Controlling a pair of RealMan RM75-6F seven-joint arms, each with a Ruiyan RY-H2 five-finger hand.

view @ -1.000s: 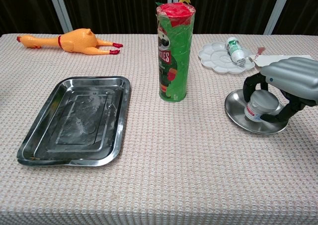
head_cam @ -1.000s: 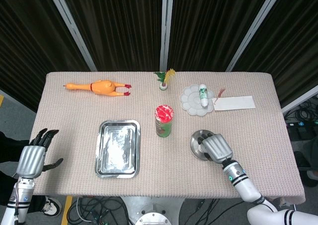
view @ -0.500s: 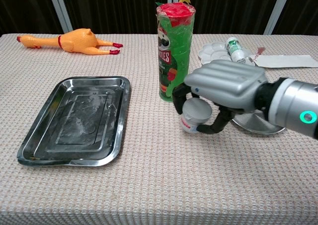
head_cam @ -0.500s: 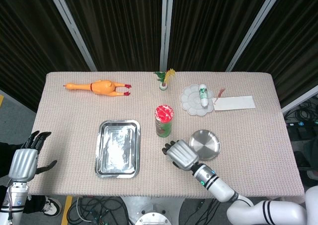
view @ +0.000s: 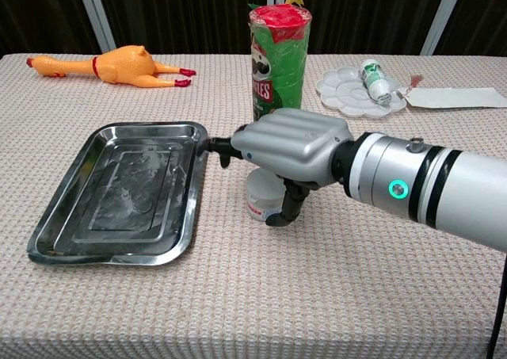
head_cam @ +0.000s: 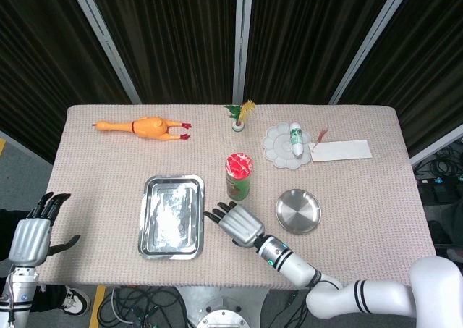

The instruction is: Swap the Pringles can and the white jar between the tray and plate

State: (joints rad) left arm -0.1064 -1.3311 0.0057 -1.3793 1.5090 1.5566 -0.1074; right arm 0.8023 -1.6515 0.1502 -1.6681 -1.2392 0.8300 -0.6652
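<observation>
My right hand (view: 289, 147) has let go of the white jar (view: 264, 198), which stands on the cloth, just right of the steel tray (view: 55, 224); the thumb hooks around the jar's side while the fingertips (view: 219, 146) reach over the tray's rim. From the head view the right hand (head_cam: 234, 224) hides the jar. The green Pringles can (head_cam: 239, 176) with its red lid stands upright on the cloth, behind the hand and between the tray (head_cam: 172, 248) and the round steel plate (head_cam: 298, 211), which holds nothing. My left hand (head_cam: 32, 235) hangs off the table's left edge, fingers apart and holding nothing.
A rubber chicken (head_cam: 148, 128) lies at the back left. At the back right are a paint palette (head_cam: 278, 145) with a small bottle (head_cam: 296, 136) on it and a white sheet (head_cam: 340, 150). A small plant ornament (head_cam: 239, 116) stands at the back centre.
My right hand lifted the white jar off the plate and carried it left past the Pringles can to the tray's right rim. The left hand drew back slightly.
</observation>
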